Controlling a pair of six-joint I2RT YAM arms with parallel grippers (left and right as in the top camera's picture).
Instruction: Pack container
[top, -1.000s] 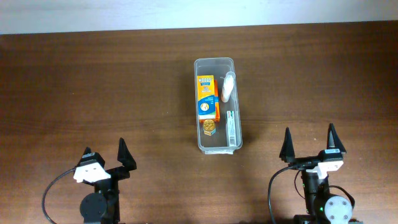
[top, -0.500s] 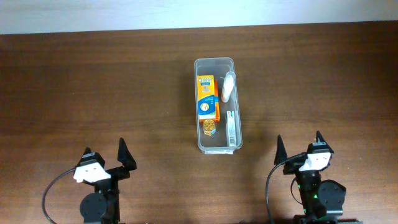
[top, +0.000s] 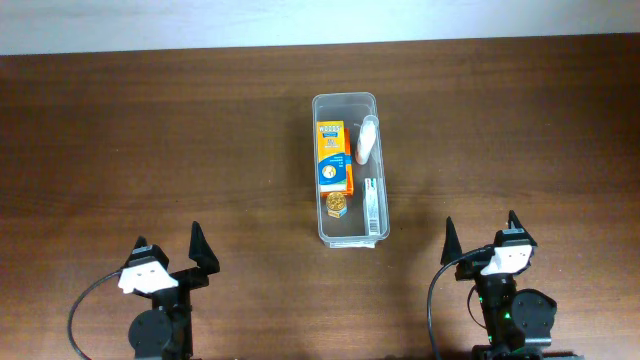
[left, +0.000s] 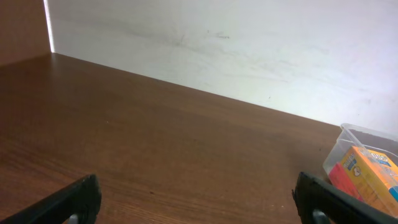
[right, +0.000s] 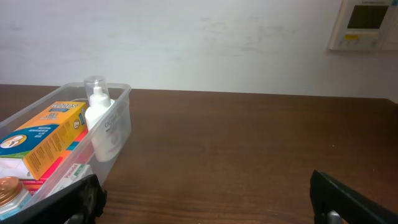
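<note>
Empty on both sides: left gripper at lower left of the overhead frame, right gripper at lower right, fingers spread as wide as they go, gripping nothing, poised over the table.

Upper centre of the overhead frame for the container: flat on the table, long axis running top to bottom of frame, short near end facing down toward the gap between the two arms. Inside: an orange box, a white bottle just to its right, a smaller orange box below, a round gold-topped item, and a thin flat pack along the right wall.

From the left fingers: up and to the right, well apart, with only a corner showing at the right edge of the left wrist view. From the right fingers: up and to the left, near, filling the lower left of the right wrist view. Nearer to the right arm, judging from overhead. No unpacked item visible outside; judged close to done.
</note>
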